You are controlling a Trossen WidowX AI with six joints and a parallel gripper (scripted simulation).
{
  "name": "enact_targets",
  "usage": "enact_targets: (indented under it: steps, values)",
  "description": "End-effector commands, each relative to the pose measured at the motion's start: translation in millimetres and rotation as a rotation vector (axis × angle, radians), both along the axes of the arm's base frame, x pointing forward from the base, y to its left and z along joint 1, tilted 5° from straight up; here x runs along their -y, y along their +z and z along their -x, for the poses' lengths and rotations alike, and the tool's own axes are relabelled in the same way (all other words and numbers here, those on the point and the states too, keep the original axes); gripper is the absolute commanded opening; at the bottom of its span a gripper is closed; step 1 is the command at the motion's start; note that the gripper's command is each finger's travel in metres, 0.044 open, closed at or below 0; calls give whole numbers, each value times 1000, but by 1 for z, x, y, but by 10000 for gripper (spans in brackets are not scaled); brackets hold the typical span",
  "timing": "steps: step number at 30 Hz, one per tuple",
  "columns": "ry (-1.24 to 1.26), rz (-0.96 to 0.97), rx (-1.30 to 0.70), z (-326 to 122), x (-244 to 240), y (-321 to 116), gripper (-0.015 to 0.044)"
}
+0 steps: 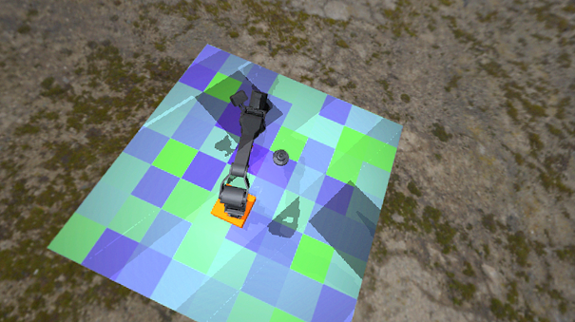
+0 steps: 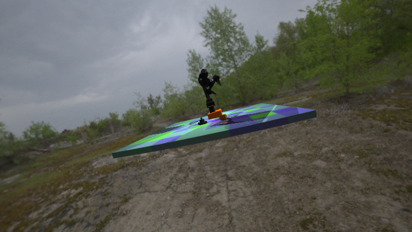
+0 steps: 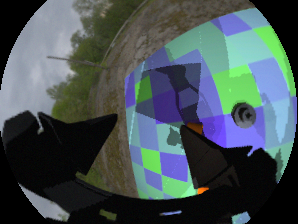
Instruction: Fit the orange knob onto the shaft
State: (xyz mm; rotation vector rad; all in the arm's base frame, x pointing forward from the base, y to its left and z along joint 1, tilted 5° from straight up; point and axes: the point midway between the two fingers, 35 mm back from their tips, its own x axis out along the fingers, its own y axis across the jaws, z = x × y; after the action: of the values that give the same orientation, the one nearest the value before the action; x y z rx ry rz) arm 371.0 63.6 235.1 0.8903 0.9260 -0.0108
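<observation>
The orange knob (image 2: 223, 116) (image 3: 195, 128) lies low on the checkered board beside the robot's orange base. In the wrist view one finger partly covers it, and in the top view the arm hides it. The round dark pedestal (image 1: 280, 157) (image 2: 202, 122) (image 3: 244, 115) stands on the board with its shaft upright and bare. The shaft's flat side cannot be made out. My gripper (image 2: 218, 89) (image 3: 149, 122) is wide open and empty, high above the board, well clear of both knob and pedestal.
The orange base block (image 1: 250, 204) (image 2: 214, 114) carries the arm. The checkered board (image 1: 304, 305) (image 2: 190, 141) ends in straight edges, with rough ground beyond. Dark shadows of the arm fall across the board.
</observation>
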Motion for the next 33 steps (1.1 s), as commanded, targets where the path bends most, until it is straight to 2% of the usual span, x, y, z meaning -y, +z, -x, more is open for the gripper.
enact_targets:
  steps: [1,10,17,33]
  values:
    - [501,506,-73,-6,-4,-75,440]
    - [1040,818,-151,3,-7,-131,440]
    - [1530,974,-208,15,-7,-170,440]
    - [1569,982,-211,16,-7,-172,440]
